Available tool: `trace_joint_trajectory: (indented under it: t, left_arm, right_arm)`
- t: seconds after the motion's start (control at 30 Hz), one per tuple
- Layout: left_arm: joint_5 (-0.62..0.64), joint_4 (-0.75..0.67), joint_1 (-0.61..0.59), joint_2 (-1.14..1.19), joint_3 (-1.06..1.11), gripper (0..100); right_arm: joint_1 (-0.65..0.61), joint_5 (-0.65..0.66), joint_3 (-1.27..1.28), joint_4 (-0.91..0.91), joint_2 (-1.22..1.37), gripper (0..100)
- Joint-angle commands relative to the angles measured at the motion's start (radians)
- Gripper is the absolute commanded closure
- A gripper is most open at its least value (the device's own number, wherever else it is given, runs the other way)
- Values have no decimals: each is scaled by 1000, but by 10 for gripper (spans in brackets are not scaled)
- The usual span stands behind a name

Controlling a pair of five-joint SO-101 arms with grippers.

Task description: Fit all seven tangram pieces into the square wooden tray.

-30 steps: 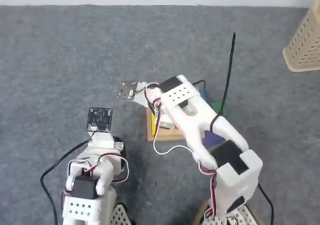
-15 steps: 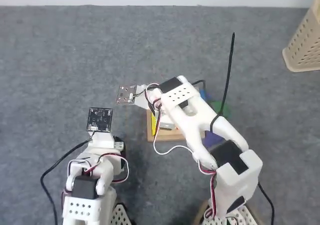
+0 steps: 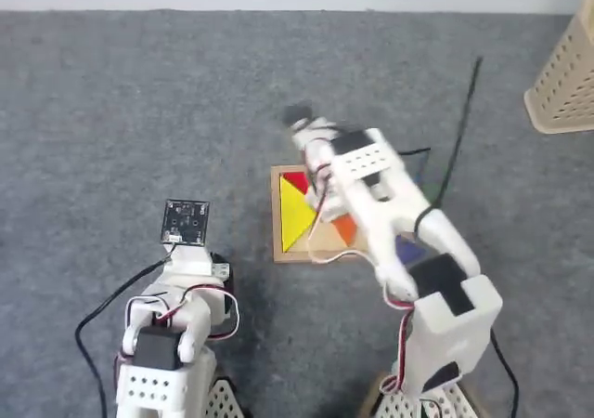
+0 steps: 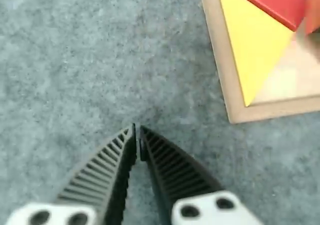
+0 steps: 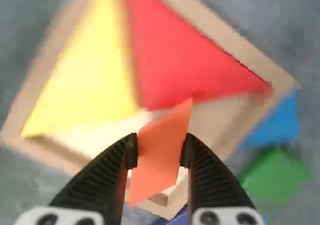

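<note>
Right hand [image 5: 158, 146] clamping orange piece [image 5: 159, 167], seemingly hovering over tray [image 5: 37, 85]

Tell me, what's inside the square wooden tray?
A yellow triangular piece and a red triangular piece lie side by side inside the square wooden tray. The right gripper holds an orange piece above its bare wood. The gripper's fingers hide whatever lies beneath them.

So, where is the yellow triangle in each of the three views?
High view: the yellow triangle lies in the tray, along its image-left rim.
Left wrist view: it lies inside the tray rim, beyond the shut left gripper.
Right wrist view: it lies beyond the right gripper, which holds the orange piece.
Shared landmark: the red triangle touching it.
</note>
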Motion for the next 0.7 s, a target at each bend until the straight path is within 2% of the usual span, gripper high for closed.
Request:
trace_joint_trajectory:
  t: [0.0, 0.23, 0.37, 0.47, 0.53, 0.67]
  left_arm:
    - [-5, 5, -2, -15, -8, 987]
    - [-5, 5, -2, -15, -8, 987]
    - [-5, 5, -2, -15, -8, 987]
    - [-5, 5, -2, -15, -8, 987]
    - [-5, 5, -2, -15, -8, 987]
    - [-5, 5, -2, -15, -8, 987]
  right_arm:
    - [58, -201, -63, -16, -24, 947]
    - [61, -252, -63, -13, -22, 947]
    - [76, -338, -63, -47, -16, 945]
    - [85, -339, -63, -59, -18, 940]
    - [85, -339, -63, -59, -18, 901]
    - [85, -339, -63, -56, -25, 759]
